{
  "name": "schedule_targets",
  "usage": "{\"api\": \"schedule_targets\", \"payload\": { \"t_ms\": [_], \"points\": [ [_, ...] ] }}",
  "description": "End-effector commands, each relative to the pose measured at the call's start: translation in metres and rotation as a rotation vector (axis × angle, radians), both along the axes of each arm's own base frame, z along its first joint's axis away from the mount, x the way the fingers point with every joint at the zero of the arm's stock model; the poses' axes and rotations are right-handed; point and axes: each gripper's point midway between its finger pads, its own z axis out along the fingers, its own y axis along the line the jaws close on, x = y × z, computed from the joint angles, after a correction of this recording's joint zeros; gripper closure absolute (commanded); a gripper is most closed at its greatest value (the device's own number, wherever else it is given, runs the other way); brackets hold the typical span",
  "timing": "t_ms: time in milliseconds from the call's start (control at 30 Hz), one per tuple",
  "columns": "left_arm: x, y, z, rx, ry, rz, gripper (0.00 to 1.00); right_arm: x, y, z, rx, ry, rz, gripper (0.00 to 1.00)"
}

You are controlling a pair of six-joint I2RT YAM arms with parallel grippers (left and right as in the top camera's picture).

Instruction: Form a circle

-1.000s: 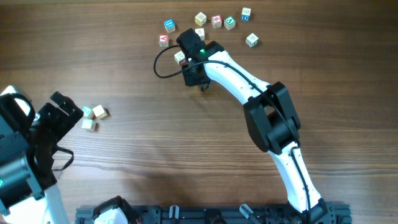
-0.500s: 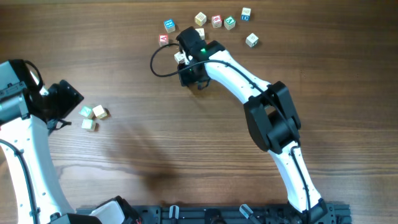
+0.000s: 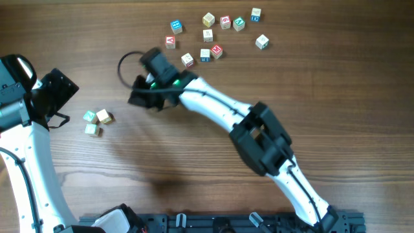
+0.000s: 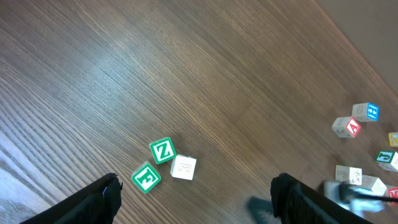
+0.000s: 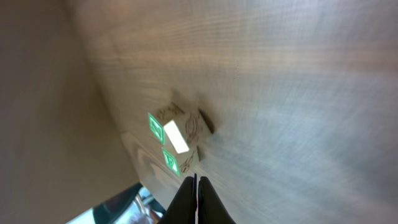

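The circle shows as a tight cluster of three pale wooden letter cubes (image 3: 95,120) on the table's left side. In the left wrist view two of them have green faces, a Z (image 4: 163,150) and an F (image 4: 145,177), beside a plain cube marked 3 (image 4: 184,167). My left gripper (image 3: 63,103) (image 4: 196,188) hangs open just left of the cluster, holding nothing. To the right of the cluster my right gripper (image 3: 132,99) is shut and holds nothing. Its tips (image 5: 194,179) point at the three cubes (image 5: 177,140), a short way off them.
Several more letter cubes (image 3: 217,35) lie scattered at the far middle of the table and show at the right edge of the left wrist view (image 4: 364,112). The right arm's white links (image 3: 213,107) stretch diagonally across the middle. A black rail (image 3: 226,223) runs along the near edge.
The right arm has swung left, away from the scattered cubes and toward the cluster, with its jaws closing fully. The left gripper has moved a little toward the far side and down.
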Motion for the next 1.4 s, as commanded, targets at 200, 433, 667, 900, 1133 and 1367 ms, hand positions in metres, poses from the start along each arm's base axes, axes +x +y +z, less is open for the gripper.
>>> {"api": "schedule_targets", "payload": {
  "t_ms": [200, 433, 667, 900, 1133, 1367],
  "points": [
    [-0.002, -0.001, 0.006, 0.007, -0.018, -0.003, 0.19, -0.007, 0.022, -0.030, -0.043, 0.063, -0.220, 0.96],
    [-0.002, -0.001, 0.006, 0.007, -0.018, -0.003, 0.14, -0.016, 0.050, -0.046, 0.042, 0.095, -0.239, 0.96],
    [-0.001, -0.001, 0.006, 0.007, -0.018, -0.003, 0.12, -0.010, 0.049, -0.046, 0.035, 0.065, -0.271, 0.96],
    [-0.001, -0.001, 0.006, 0.007, -0.018, -0.003, 0.11, -0.001, 0.045, -0.047, 0.022, 0.031, -0.316, 0.95],
    [-0.001, -0.001, 0.006, 0.007, -0.019, -0.003, 0.11, 0.001, 0.046, -0.045, 0.034, 0.023, -0.318, 0.95],
    [-0.002, -0.001, 0.006, 0.006, -0.018, -0.003, 0.11, -0.003, 0.054, -0.054, 0.071, 0.065, -0.297, 0.95]
  ]
}}
